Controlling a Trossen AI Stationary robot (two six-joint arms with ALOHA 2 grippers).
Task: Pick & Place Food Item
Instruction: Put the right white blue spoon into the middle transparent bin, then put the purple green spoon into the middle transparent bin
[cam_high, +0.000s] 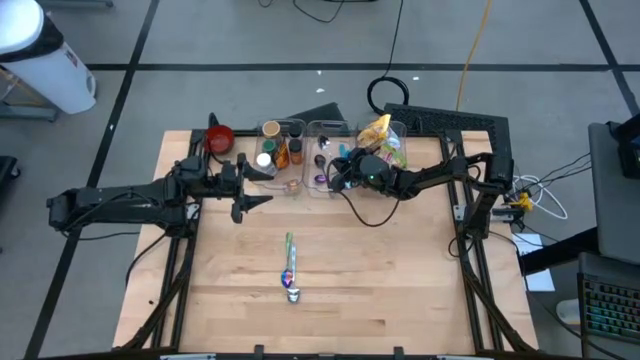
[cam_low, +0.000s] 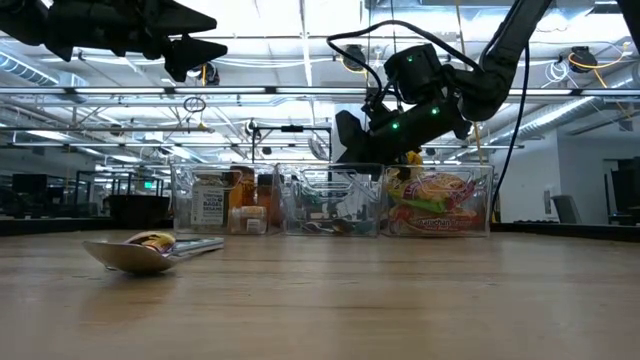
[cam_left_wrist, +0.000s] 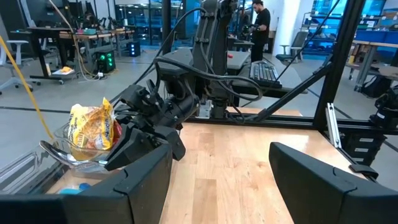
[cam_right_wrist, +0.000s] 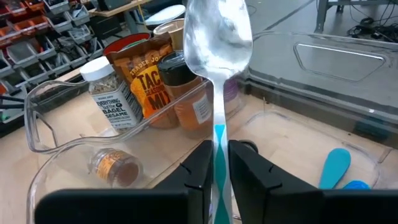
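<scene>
White-capped jar (cam_right_wrist: 107, 93) reads "EVERYTHING… SESAME"; packet (cam_right_wrist: 144, 70) reads "TACO".

Spoon (cam_high: 290, 280) lies on the desk (cam_high: 400, 290), well in front of the clear bins. Red bowl (cam_high: 220, 138) sits at the desk's far left corner. Keyboard (cam_high: 612, 305) rests off the desk's right edge.

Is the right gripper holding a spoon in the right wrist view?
Yes, the right gripper is shut on the teal handle of a silver spoon, whose bowl stands up above the fingers.
</scene>
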